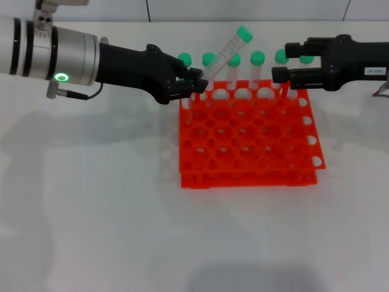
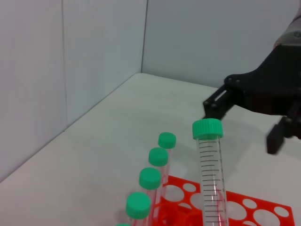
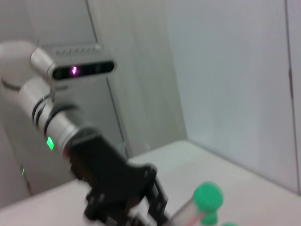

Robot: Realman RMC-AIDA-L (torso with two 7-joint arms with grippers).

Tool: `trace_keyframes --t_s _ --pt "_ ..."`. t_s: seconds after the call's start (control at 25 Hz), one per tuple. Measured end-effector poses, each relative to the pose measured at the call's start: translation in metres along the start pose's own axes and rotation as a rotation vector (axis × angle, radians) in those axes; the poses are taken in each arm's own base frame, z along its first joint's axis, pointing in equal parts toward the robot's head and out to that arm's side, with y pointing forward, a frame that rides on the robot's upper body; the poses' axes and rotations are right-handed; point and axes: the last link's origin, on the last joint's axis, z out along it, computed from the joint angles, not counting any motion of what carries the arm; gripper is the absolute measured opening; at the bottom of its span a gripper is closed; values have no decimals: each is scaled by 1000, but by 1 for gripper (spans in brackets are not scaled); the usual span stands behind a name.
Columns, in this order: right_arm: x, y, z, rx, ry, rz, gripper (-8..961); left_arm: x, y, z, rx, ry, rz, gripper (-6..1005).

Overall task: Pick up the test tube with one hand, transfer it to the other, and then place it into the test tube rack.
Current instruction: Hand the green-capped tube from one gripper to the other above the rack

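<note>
**Left hand holds a tilted tube low down, with the handover gap not yet closed**

The left hand (image 1: 193, 85), reaching in from the upper left of the head view, is clenched on the lower part of the test tube (image 1: 226, 53). The tube leans up and to the right, its green cap the highest of the caps in the frame, above the back row of the orange-red test tube rack (image 1: 249, 143). The right hand (image 1: 284, 61) comes in from the upper right, level with the caps of the other tubes (image 1: 258, 58) standing in that back row. Its fingers look parted, one above the other, with nothing between them. It is near the held tube but not touching it.

The chief risk, as I judge it, is the transfer. The tube is gripped near its base and slanted, so the right hand must close on the free upper length. If it closes off-centre, the smooth plastic could pivot or slip. If the left hand lets go early, the tube would fall onto the rack or the white counter (image 1: 91, 213).

A second risk is crowding. The right hand sits just beside the standing caps, and a sideways approach could knock them. The left wrist view shows the held tube close above its neighbours.
</note>
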Motion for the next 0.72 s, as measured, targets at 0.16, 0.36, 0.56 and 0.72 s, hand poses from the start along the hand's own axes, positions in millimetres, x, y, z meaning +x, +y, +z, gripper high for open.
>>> trace_keyframes --t_s 0.16,0.36,0.56,0.72 --pt "9 3 13 7 -90 96 721 1 2 3 -6 -3 7 184" --pt "27 8 24 17 -269 205 722 4 2 11 0 3 20 184" --pt "39 14 33 32 -361 246 722 5 3 12 -3 4 26 184" --pt "45 19 35 40 -413 262 722 6 4 14 -6 6 31 184"
